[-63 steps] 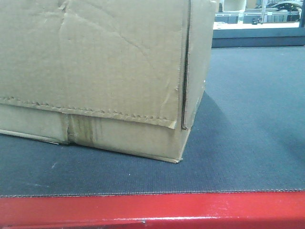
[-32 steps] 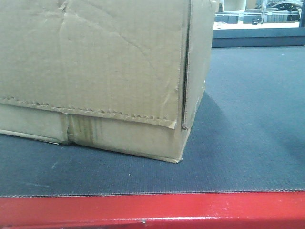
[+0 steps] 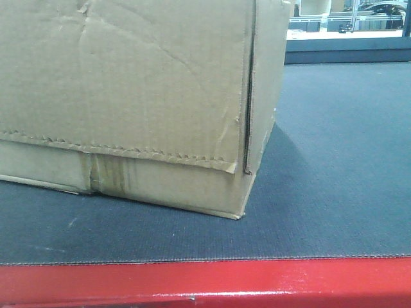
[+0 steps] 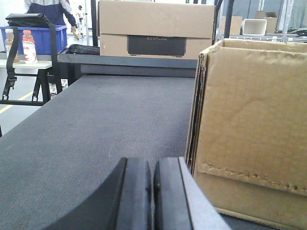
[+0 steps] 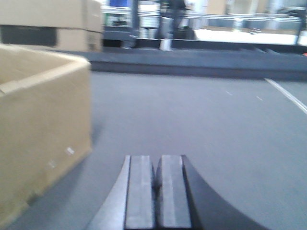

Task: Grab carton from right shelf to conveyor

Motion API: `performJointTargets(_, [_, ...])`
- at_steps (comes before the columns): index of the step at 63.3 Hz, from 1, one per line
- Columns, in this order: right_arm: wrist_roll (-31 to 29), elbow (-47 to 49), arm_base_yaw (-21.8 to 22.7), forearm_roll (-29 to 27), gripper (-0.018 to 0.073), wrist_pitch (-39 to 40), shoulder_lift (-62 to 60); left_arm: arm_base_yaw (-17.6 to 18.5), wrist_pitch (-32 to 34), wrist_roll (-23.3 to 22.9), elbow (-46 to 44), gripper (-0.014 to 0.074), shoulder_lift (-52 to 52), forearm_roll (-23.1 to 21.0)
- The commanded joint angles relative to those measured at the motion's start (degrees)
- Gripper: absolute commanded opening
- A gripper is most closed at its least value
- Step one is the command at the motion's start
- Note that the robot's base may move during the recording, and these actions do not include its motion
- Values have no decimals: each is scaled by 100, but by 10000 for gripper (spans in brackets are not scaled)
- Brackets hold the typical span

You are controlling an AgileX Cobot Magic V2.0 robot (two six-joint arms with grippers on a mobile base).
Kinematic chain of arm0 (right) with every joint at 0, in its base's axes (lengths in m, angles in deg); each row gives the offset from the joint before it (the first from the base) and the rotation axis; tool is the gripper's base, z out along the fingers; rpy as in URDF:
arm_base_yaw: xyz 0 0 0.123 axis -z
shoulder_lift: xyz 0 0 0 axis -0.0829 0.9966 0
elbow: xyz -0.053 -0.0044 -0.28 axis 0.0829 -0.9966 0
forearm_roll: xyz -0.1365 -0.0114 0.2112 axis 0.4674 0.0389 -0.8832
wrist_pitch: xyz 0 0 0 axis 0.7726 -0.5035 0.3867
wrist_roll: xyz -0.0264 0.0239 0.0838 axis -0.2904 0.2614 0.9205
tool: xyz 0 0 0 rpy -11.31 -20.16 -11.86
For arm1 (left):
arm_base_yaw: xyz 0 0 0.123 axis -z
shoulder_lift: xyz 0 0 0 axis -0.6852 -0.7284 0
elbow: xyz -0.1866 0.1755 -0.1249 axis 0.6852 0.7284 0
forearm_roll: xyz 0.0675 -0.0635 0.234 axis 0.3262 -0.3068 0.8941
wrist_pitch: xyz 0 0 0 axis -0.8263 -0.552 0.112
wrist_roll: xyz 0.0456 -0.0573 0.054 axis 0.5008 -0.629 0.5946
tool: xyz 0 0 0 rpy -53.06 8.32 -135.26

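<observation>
The brown carton (image 3: 128, 96) stands on the dark grey conveyor belt (image 3: 321, 160), close behind the red frame edge (image 3: 205, 282). Its serrated flap and a yellowed tape strip (image 3: 109, 176) face the front camera. In the left wrist view the carton (image 4: 254, 129) is at the right, and my left gripper (image 4: 152, 165) is shut and empty, just left of the carton's near corner, over the belt (image 4: 96, 129). In the right wrist view the carton (image 5: 38, 124) is at the left, and my right gripper (image 5: 158, 160) is shut and empty, apart from it over the belt (image 5: 216, 124). The right shelf is out of view.
Another cardboard box with a dark panel (image 4: 156, 28) stands at the belt's far end. A blue bin (image 4: 33, 40) with bottles sits on a table at the far left, with a person (image 4: 48, 9) behind it. A white line (image 5: 288, 96) runs at the right.
</observation>
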Motion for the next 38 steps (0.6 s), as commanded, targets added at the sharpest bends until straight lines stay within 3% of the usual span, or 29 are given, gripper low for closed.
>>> performJointTargets(1, [-79, -468, 141, -53, -69, 52, -451, -21, 127, 32, -9, 15, 33, -35])
performJointTargets(18, [-79, -1485, 138, -53, -69, -62, -2078, -21, 127, 32, -9, 15, 33, -35])
performJointTargets(20, [-79, -1485, 143, -53, -69, -379, -2078, -21, 127, 32, -9, 15, 33, -35])
performJointTargets(38, [-79, -1485, 143, -53, -69, -320, -2078, -21, 127, 32, -9, 15, 33, -35])
